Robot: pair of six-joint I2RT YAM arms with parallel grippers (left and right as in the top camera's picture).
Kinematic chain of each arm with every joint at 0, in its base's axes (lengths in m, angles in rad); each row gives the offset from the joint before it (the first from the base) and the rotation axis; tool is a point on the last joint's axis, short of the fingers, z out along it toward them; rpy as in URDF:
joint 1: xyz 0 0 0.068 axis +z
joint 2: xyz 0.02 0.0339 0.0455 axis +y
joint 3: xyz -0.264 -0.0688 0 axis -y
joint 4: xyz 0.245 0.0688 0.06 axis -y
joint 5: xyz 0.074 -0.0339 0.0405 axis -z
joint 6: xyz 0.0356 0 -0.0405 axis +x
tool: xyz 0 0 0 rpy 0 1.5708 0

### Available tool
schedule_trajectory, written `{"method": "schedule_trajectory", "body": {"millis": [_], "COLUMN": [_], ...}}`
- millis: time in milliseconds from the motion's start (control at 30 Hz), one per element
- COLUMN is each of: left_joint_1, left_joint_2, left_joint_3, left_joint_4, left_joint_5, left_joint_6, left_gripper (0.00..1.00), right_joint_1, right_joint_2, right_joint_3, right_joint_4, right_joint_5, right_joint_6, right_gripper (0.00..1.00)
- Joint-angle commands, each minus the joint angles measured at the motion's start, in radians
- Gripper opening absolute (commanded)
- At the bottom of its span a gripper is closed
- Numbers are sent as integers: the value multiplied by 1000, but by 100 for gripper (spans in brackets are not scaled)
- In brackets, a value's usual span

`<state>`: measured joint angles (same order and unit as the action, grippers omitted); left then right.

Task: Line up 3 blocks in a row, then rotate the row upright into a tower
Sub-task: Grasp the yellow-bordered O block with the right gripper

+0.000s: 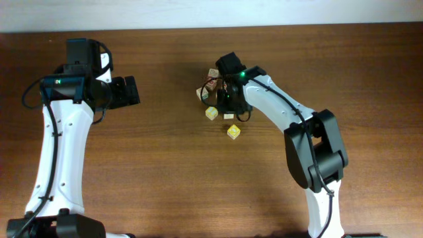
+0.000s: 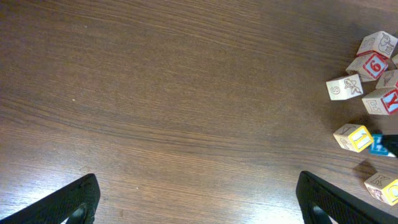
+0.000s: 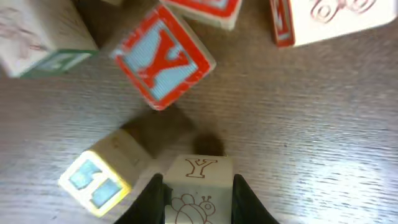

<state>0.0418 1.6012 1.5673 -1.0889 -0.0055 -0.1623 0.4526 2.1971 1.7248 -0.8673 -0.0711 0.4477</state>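
Observation:
My right gripper [image 3: 198,190] is shut on a pale beige block [image 3: 200,171] printed with a Y and an insect outline, one finger pressed on each side. A yellow-framed block [image 3: 102,180] with blue print lies just to its left, close to the finger. From overhead, the right gripper [image 1: 229,106] hangs over the block cluster, with one yellow block [image 1: 211,114] beside it and another yellow block [image 1: 233,132] nearer the front. My left gripper [image 2: 199,208] is open over bare wood, far left of the blocks [image 1: 129,91].
Other letter cubes crowd the far side of the held block: a red-framed Y cube [image 3: 163,57], a green-edged beige cube [image 3: 37,37] and a red-edged cube [image 3: 323,18]. The left wrist view shows this cluster [image 2: 372,65] at its right edge.

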Motion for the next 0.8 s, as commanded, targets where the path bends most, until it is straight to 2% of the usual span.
{"method": "schedule_trajectory", "body": {"millis": [0,67,133,167,200,267,400,533,600,633,767], "left_joint_1": [7,7,7,7,7,7,7,7,7,7,7], "left_joint_2": [3,3,3,3,3,3,3,3,3,3,3], "left_joint_3": [18,18,18,18,18,18,18,18,18,18,18], "left_joint_4": [-1,-1,-2,-2,-1,-1,-1,-2,-1,-1,0], "left_joint_5": [-10,-10,-10,-10,-10,-10,-10,-10,-10,-10,-10], "left_joint_6": [-13,-13,-13,-13,-13,-13,-13,-13,-13,-13,-13], "left_gripper": [99,99,99,99,99,99,99,99,99,99,99], "right_joint_1": [5,8,49,78,98,76,-85,-146,-146,-146,-145], "right_joint_2": [-175,-273,-287,-287,-287,-287,-287,-287,-287,-287,-290], "right_joint_3": [47,47,21,-39,-184,-325,-477,-490,-498,-498,-407], "right_joint_4": [-79,-182,-352,-365,-339,-264,-94,-32,-40,-50,-118], "right_joint_5": [-4,-20,-56,-56,-65,-77,-75,-48,-48,-57,-112], "right_joint_6": [-44,-68,-77,-76,-65,-65,-96,-96,-95,-95,-129], "right_gripper": [18,18,17,15,14,13,13,14,36,41,45]}}
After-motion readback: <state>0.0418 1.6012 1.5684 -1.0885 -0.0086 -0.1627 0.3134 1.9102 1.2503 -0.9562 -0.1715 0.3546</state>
